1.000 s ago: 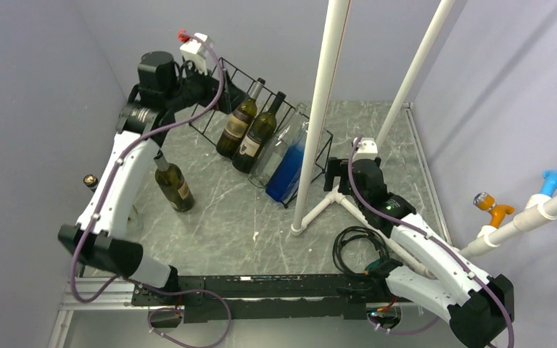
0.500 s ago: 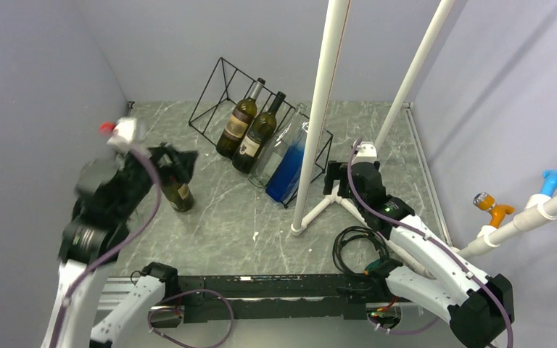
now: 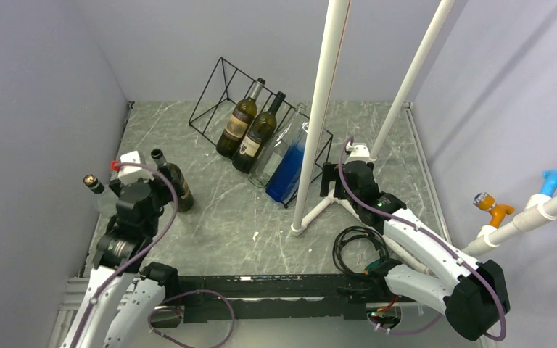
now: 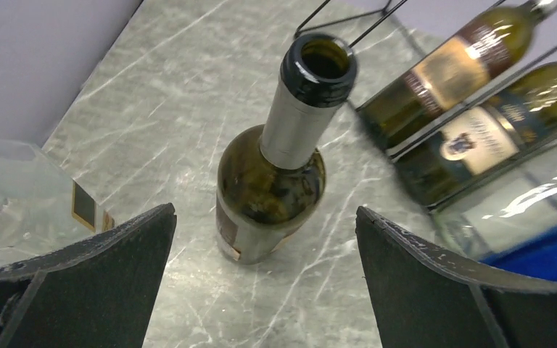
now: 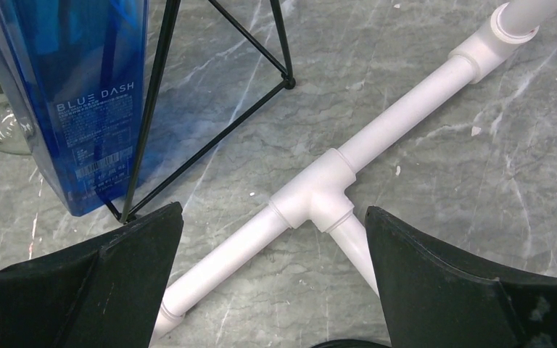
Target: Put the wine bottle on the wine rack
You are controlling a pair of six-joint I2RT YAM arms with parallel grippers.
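Note:
A dark green wine bottle (image 3: pixel 174 185) stands upright and uncorked on the marble table; in the left wrist view it (image 4: pixel 272 196) stands just ahead of and between my fingers. My left gripper (image 3: pixel 161 192) (image 4: pixel 265 210) is open and empty, with its tips short of the bottle. The black wire wine rack (image 3: pixel 205 90) (image 4: pixel 312 16) stands at the back and holds two dark bottles (image 3: pixel 238 127) (image 3: pixel 259 138), a clear one and a blue one (image 3: pixel 288 170). My right gripper (image 3: pixel 331 177) (image 5: pixel 273 209) is open and empty beside the rack's right end (image 5: pixel 210 146).
A clear bottle with a gold cap (image 3: pixel 94 185) (image 4: pixel 14 188) stands by the left wall. White PVC poles (image 3: pixel 319 109) rise from a tee base (image 5: pixel 319 199) under my right gripper. A black cable coil (image 3: pixel 355 246) lies near the front right.
My left arm has pulled back from the rack's far left end to the near left, just left of the standing bottle. The right arm has barely moved.

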